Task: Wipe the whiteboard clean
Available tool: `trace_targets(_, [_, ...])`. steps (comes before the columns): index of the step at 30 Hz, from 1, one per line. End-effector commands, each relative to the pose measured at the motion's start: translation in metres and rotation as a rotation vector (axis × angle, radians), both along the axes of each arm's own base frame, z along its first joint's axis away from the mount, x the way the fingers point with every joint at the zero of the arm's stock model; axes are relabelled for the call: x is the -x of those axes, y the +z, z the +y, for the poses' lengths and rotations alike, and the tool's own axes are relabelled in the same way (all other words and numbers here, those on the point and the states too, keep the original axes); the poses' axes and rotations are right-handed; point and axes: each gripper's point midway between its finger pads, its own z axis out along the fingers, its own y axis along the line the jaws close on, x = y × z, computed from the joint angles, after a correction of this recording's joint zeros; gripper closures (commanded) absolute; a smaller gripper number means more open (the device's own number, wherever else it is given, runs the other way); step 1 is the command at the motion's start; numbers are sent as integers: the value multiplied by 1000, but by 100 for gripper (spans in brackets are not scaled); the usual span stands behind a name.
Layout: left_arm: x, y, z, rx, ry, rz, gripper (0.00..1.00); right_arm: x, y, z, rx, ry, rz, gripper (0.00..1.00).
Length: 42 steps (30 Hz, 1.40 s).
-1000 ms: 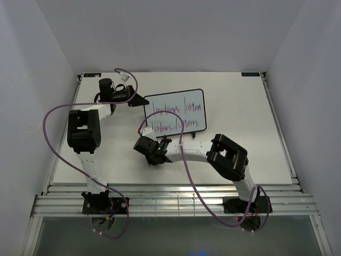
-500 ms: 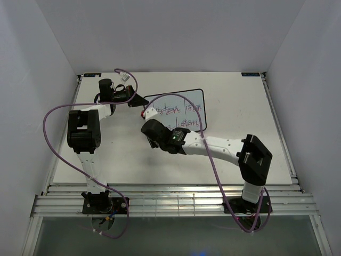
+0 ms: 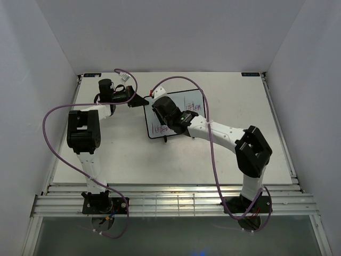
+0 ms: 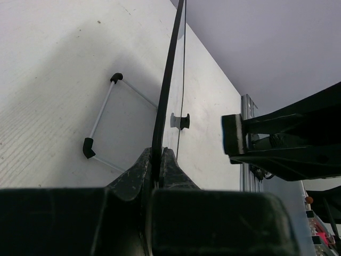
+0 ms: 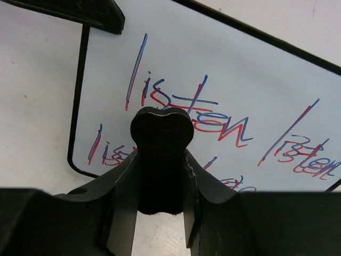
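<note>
The whiteboard (image 3: 196,102) stands tilted at the back middle of the table, with red and blue "listen" handwriting on it (image 5: 240,69). My left gripper (image 3: 141,100) is shut on the board's upper left edge. The left wrist view shows that black frame edge-on (image 4: 169,69), pinched between the fingers (image 4: 157,157). My right gripper (image 5: 161,157) is shut on a black bone-shaped eraser (image 5: 161,133). The eraser's rounded end lies over the board's left part, by the first "listen". In the top view the right gripper (image 3: 162,109) covers the board's left half.
The board's wire stand feet (image 4: 101,120) rest on the white table (image 3: 106,154) behind it. The right forearm (image 3: 224,133) stretches across the table in front of the board. Purple cables (image 3: 58,114) loop off both arms. White walls enclose the table on three sides.
My right gripper has swung from the table in front of the board up and over the board's left half, carrying the eraser. The left arm and the board have stayed put.
</note>
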Motion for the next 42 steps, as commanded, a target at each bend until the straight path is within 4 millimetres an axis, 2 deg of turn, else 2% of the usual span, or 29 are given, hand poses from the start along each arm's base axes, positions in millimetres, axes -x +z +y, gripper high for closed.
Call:
trace_targets(1, [-13,-8,-3,-43,39,-68,100,3,68,0,-136,34,-122,76])
trace_targets(5, [-17,-5,-3,-35,46,-51,100,12,85,-19,-170,41,-142,76])
trace_targets(6, [-16,-4,-3,-34,46,-51,100,14,94,-24,-185,42,-160,76])
trace_targets(7, [-16,-4,-3,-36,48,-53,100,16,86,-28,-173,49,-155,76])
trace_targets(9, [-15,-2,-4,-35,44,-59,100,15,93,-24,-206,85,-195,77])
trace_targets(13, [-10,-1,-8,-32,24,-66,100,5,73,-8,-186,117,-213,78])
trace_targets(14, [-9,-3,-8,-36,24,-70,100,-1,77,-4,-193,107,-224,78])
trace_targets(15, [-8,-1,-9,-37,22,-78,100,-6,63,3,-174,107,-210,81])
trace_targets(16, [-7,-1,-10,-38,20,-84,100,-11,60,7,-166,101,-210,81])
trace_targets(17, [-6,-1,-10,-38,15,-90,100,-19,66,10,-173,77,-231,81])
trace_targets(18, [-6,0,-10,-37,11,-91,100,-25,54,16,-159,68,-228,81])
trace_targets(19, [-5,0,-10,-35,5,-93,100,-30,51,19,-155,59,-231,81])
trace_targets(20, [-3,1,-10,-32,-5,-99,100,-36,57,21,-160,38,-249,81])
trace_targets(21, [-3,1,-10,-32,-5,-100,100,-40,45,25,-144,35,-241,81])
trace_targets(23, [-2,1,-11,-29,-14,-99,100,-49,43,31,-150,8,-251,81])
trace_targets(27, [-1,2,-10,-29,-19,-110,100,-59,33,36,-136,-16,-247,83])
trace_targets(32, [2,-4,-11,-34,-26,-102,100,-71,23,39,-153,-30,-234,83])
trace_targets(36, [2,-6,-10,-31,-32,-98,100,-84,25,39,-148,-45,-238,83])
trace_targets(37, [3,-6,-11,-29,-38,-96,100,-89,33,42,-160,-49,-247,83])
trace_targets(42, [2,-6,-11,-31,-35,-101,100,-92,12,47,-107,-37,-201,83])
